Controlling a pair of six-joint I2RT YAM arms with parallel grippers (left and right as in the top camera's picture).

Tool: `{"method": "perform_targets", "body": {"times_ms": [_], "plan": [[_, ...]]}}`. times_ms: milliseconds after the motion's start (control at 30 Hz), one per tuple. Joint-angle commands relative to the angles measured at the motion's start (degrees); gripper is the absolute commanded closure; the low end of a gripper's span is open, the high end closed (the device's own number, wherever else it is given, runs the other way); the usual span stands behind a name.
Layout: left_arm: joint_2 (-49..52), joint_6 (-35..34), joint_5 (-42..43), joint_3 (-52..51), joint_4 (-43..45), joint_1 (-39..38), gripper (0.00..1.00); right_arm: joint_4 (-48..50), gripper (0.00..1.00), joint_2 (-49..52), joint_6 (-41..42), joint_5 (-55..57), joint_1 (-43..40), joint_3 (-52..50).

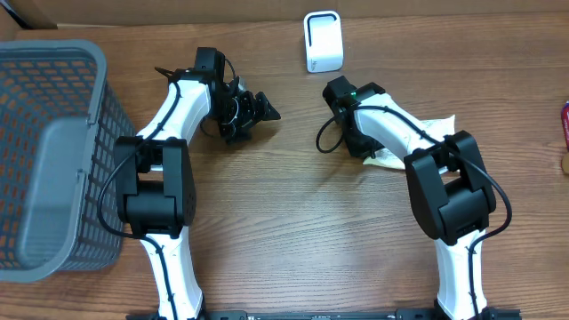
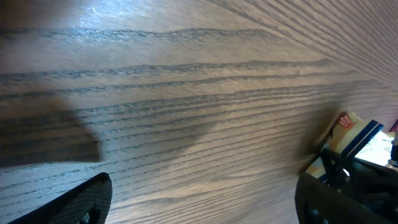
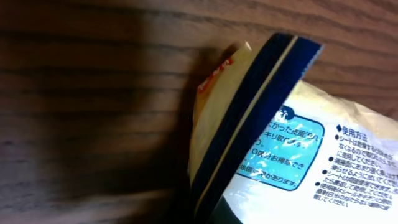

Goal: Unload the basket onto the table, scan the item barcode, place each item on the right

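Though right fingers (image 1: 363, 147) are closed, packet (image 1: 433, 125) lies beneath.

basket (image 1: 96, 71) blocks left, scanner (image 1: 323, 42) behind, centre open

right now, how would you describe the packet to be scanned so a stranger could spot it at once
From the grey mesh basket at the table's left edge, cross to the right arm. The packet lies on the wood under its wrist. It is the only soft, crinkly thing: pale yellow with a dark blue band and print, unlike the rigid white device farther back.
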Motion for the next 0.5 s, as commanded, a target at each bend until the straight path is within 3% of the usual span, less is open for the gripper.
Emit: {"method": "perform_targets", "body": {"times_ms": [0, 200, 467], "plan": [[0.44, 0.92, -0.15, -0.35, 0.15, -0.22, 0.14, -0.39, 0.96, 1.44, 1.95, -1.25, -0.26, 0.96], [0.44, 0.9, -0.13, -0.35, 0.13, -0.22, 0.13, -6.62, 0.96, 0.9, 1.81, -11.91, -0.28, 12.15], [0.44, 0.9, -0.15, -0.35, 0.0, -0.22, 0.13, -16.57, 0.96, -1.77, -4.68, -39.56, -1.81, 32.89]]}}
